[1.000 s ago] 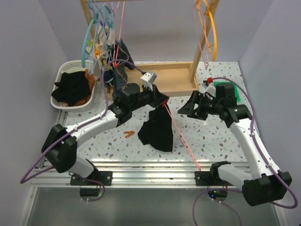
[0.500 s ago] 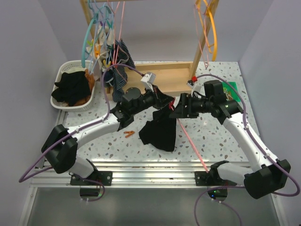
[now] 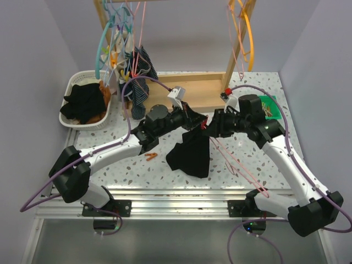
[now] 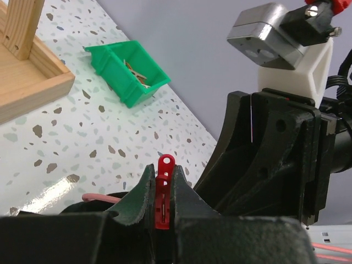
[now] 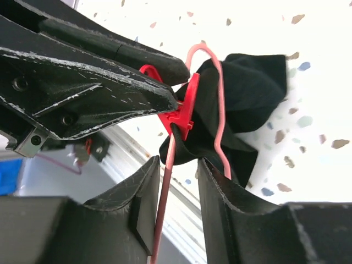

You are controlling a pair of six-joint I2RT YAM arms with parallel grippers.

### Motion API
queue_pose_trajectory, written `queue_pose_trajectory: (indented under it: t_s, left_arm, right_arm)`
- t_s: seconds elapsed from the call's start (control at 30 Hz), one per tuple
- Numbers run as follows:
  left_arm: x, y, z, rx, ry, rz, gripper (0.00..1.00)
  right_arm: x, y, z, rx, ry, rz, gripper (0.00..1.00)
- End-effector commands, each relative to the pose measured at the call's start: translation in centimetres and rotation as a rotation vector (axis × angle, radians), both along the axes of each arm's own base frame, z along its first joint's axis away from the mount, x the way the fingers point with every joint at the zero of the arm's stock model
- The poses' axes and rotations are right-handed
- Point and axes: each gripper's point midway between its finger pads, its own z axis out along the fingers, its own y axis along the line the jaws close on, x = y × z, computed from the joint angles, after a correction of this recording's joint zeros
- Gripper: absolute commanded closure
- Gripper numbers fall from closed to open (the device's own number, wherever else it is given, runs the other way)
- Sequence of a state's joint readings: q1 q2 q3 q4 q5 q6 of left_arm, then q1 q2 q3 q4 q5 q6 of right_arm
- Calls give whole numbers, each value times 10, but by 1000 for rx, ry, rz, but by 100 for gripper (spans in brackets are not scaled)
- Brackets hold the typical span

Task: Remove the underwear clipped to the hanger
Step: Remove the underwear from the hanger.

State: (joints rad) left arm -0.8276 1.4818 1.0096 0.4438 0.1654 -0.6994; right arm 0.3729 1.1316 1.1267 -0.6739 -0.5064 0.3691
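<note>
Black underwear hangs limp above the table from a red clip on a pink hanger. My left gripper is shut on that clip; in the left wrist view the clip stands pinched upright in the left gripper. My right gripper is right beside it, facing it. In the right wrist view the right gripper straddles the hanger rod, which lies close to one finger; a gap is left to the other. Clip and underwear sit just past the fingertips.
A white basket of black and orange cloth stands at the back left. Hangers with dark striped garments hang on the wooden rack; orange hangers hang at the right. A green bin and an orange peg are on the table.
My right gripper has moved left to the hanger beside the left gripper, and its jaws have narrowed around the rod. The hanger's lower end has swung right. The left gripper keeps the clip.
</note>
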Motion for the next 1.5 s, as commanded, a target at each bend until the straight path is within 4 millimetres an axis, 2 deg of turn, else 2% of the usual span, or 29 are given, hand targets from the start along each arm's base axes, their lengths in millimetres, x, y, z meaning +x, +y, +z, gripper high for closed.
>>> queue_pose_trajectory:
  t_s: [0.0, 0.13, 0.2, 0.23, 0.27, 0.4, 0.47, 0.5, 0.53, 0.57, 0.7, 0.77, 0.8, 0.9, 0.97, 1.0, 1.07, 1.1, 1.13, 1.2, 1.27, 1.37, 1.43, 1.47]
  left_arm:
    - [-4, 1, 54, -123, -50, 6, 100]
    - [-5, -2, 61, -158, -23, -2, 100]
    - [-6, -5, 63, -166, -12, -13, 100]
    - [-5, -6, 62, -167, -6, -10, 100]
    - [-5, -6, 61, -168, -1, -12, 100]
    - [-5, -7, 58, -152, 8, -12, 100]
    - [-3, -4, 58, -146, 13, 6, 99]
    - [-1, -1, 58, -145, 13, 26, 85]
    - [0, 0, 59, -141, 17, 34, 78]
    - [1, 2, 59, -140, 18, 42, 75]
    - [7, 6, 61, -138, 27, 78, 47]
    - [8, 7, 61, -134, 34, 86, 38]
    - [10, 7, 61, -129, 40, 92, 29]
    - [16, 6, 50, -85, 107, 113, 9]
    - [20, 0, 33, -27, 180, 108, 0]
    - [22, 0, 31, 8, 229, 112, 0]
    - [25, -3, 6, 89, 339, 115, 0]
    - [25, 0, 4, 122, 405, 127, 0]
    - [28, -1, -9, 156, 457, 135, 0]
    - [29, 4, -18, 192, 568, 155, 0]
    - [32, 8, -14, 197, 613, 169, 0]
    - [40, 15, -14, 216, 600, 172, 0]
    - [45, 18, -5, 231, 481, 113, 0]
    - [43, 23, -14, 245, 455, 74, 0]
  right_arm:
    - [15, -10, 10, -37, -115, -55, 64]
    - [16, -9, 5, -36, -107, -55, 64]
    - [17, -9, 3, -34, -110, -59, 67]
    - [18, -10, 2, -39, -112, -67, 70]
    - [19, -11, 2, -43, -118, -70, 78]
    - [19, -12, 1, -55, -118, -69, 100]
    - [17, -13, 0, -62, -119, -63, 100]
    - [17, -13, -1, -64, -115, -61, 100]
    - [15, -14, -3, -73, -108, -56, 100]
    - [15, -15, -5, -79, -103, -55, 100]
    - [12, -17, -14, -93, -88, -47, 100]
    - [9, -17, -19, -105, -80, -36, 100]
    - [9, -18, -20, -108, -78, -36, 100]
    - [8, -21, -23, -127, -83, -33, 100]
    - [9, -24, -22, -149, -97, -37, 100]
    - [9, -26, -22, -157, -101, -39, 100]
    - [12, -30, -22, -182, -119, -49, 100]
    - [12, -32, -23, -192, -121, -54, 100]
    - [13, -34, -22, -206, -130, -53, 100]
    - [15, -40, -19, -228, -156, -80, 100]
    - [16, -42, -18, -233, -169, -89, 100]
    - [13, -39, -17, -222, -179, -61, 100]
    - [6, -28, -12, -166, -168, -3, 100]
    - [2, -23, -11, -142, -157, 21, 100]
